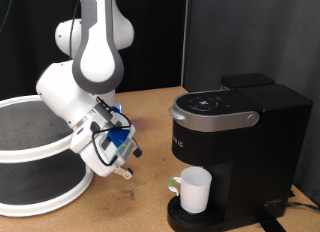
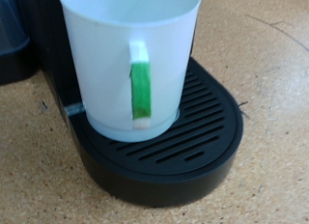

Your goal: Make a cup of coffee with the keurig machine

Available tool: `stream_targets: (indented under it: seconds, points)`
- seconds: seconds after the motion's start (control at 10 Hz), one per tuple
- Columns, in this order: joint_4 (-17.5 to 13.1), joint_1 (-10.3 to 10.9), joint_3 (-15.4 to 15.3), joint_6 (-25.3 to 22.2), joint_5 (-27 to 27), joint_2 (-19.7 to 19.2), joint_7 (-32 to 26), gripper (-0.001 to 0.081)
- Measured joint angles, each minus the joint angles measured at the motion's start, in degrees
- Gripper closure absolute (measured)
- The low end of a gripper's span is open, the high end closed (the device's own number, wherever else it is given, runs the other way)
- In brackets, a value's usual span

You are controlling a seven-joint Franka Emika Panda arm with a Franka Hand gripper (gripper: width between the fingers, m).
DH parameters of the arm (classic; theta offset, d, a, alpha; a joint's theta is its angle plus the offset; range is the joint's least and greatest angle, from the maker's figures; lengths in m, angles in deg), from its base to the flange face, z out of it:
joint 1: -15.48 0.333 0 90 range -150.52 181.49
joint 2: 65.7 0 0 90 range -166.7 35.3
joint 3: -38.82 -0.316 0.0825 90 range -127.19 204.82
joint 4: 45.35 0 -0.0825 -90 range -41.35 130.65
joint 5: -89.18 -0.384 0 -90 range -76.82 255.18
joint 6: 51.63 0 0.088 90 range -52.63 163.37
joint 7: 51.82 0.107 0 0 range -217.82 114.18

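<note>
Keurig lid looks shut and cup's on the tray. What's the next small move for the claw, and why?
Probably lift the claw up toward the keurig machine top panel. The cup already stands upright on the drip tray under the brew head, and the lid looks closed, so nothing at cup level seems left to do. The claw sits low beside the machine, on the exterior view's left, holding nothing visible.

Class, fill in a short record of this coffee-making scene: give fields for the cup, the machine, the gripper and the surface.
cup: white cup with a green-edged handle, standing upright on the drip tray
machine: black keurig machine, lid down
gripper: gripper at the exterior view's left of the cup, apart from it, holding nothing visible
surface: brown table
other: round white rack at the exterior view's left
</note>
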Motion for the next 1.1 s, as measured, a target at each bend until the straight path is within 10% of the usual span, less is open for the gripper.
stream_targets:
  seconds: [1.1]
  points:
    - [-0.8, -4.5, 2.7, -13.1, 20.1, 20.5, 19.1, 0.0003]
